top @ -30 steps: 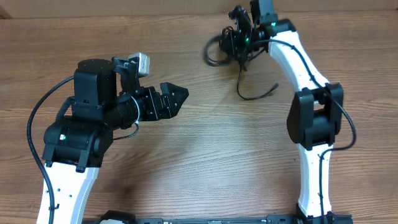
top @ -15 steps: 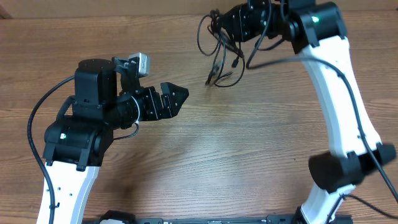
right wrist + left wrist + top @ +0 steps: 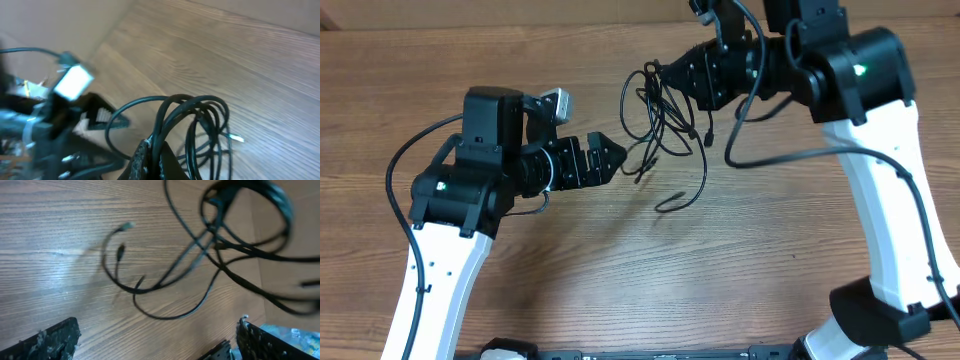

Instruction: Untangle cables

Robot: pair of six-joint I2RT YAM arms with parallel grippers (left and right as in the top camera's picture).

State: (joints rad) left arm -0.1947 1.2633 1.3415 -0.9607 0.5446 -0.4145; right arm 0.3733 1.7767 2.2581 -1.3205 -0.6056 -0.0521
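Observation:
The cables (image 3: 660, 115) are thin black cords in a loose tangle, hanging in the air at the top middle of the overhead view. My right gripper (image 3: 672, 72) is shut on the bundle's top; in the right wrist view the cords (image 3: 192, 125) run between its fingers (image 3: 147, 157). Loose ends with small plugs (image 3: 665, 207) trail down toward the table. My left gripper (image 3: 612, 152) is open and empty, just left of the hanging loops. The left wrist view shows the cables (image 3: 200, 255) ahead of its spread fingers (image 3: 50, 340), apart from them.
The wooden table (image 3: 650, 280) fills the view. My left arm (image 3: 470, 200) lies at the left and my right arm (image 3: 880, 180) reaches up the right side. A light wall or board edge (image 3: 50, 30) shows in the right wrist view.
My right gripper has lifted the tangle off the table and carried it left toward the centre. My left arm has lowered slightly, beside the hanging loops.

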